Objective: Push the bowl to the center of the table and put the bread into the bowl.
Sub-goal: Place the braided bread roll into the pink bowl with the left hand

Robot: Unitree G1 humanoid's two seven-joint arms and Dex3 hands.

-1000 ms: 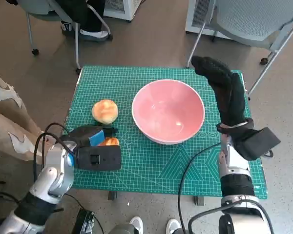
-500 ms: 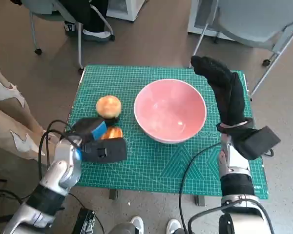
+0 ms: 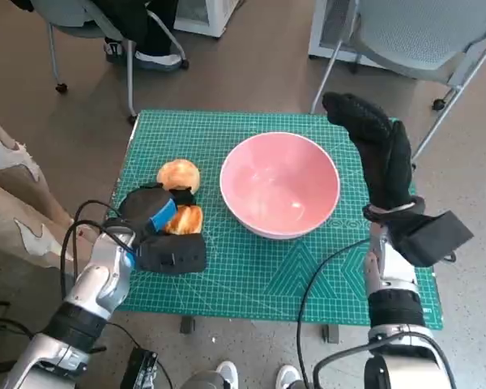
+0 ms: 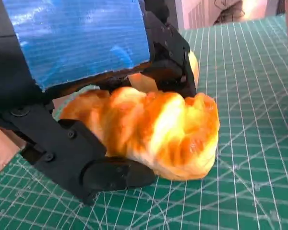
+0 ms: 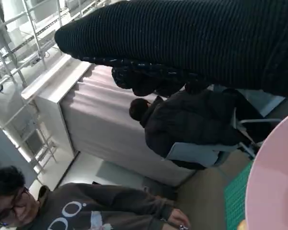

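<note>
Left hand (image 3: 155,217) grips the bread (image 4: 153,132) on the desk (image 3: 251,279); your pink bowl (image 3: 279,185) sits just right of it, right hand (image 3: 378,154) spread beside the rim.

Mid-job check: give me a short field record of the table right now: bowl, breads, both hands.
bowl: pink bowl, empty, upright near the middle of the green mat
held bread: glazed golden bread resting on the mat, left hand gripping it, fingers on both sides
other bread: round bun on the mat just beyond the left hand
right hand: gloved right hand beside the bowl's right rim, holding nothing; contact with the bowl unclear
bread in bowl: not yet
</note>
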